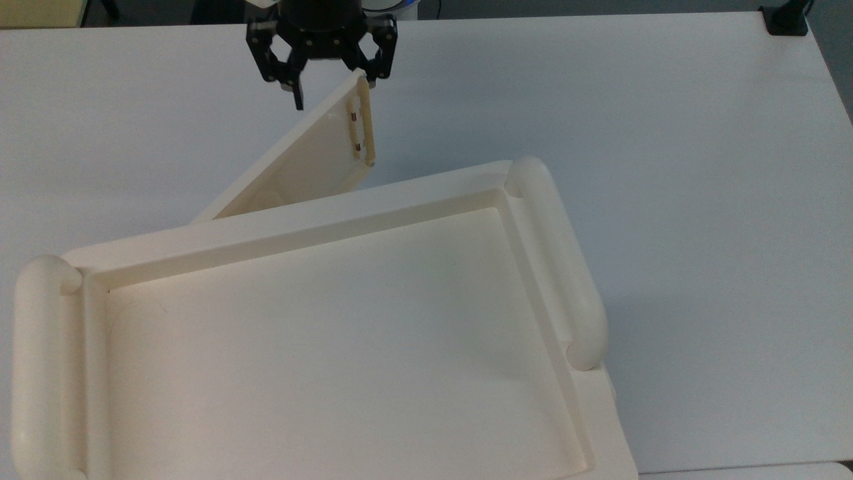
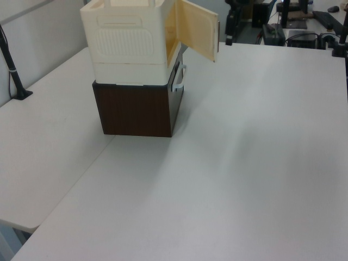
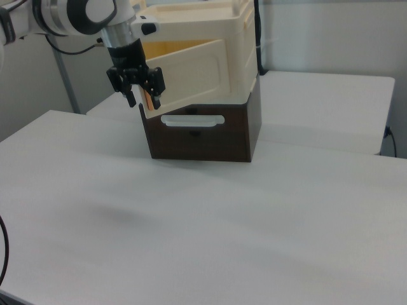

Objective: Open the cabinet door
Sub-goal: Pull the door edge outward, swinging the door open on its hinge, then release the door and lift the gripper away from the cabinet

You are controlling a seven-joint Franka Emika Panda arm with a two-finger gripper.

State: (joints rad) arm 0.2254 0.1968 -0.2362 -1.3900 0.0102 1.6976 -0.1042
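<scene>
Even, cool indoor light, soft shadows

The tabletop (image 1: 700,200) is bright without hard glare; a faint shadow falls on it beside the cabinet (image 2: 130,70) in the left view, and the pictures look slightly soft overall.

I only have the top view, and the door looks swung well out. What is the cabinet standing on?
Observer: On a dark brown box, seen in the left view. The box itself sits on the table.
Operator: Is there anything on the box's front, under the door?
Observer: Yes, a white handle. In the right view it sits just below the door.
Operator: Can you see inside yet?
Observer: Partly. The right view shows an orange-yellow interior above the door's top edge, but I cannot tell what it holds.
</scene>
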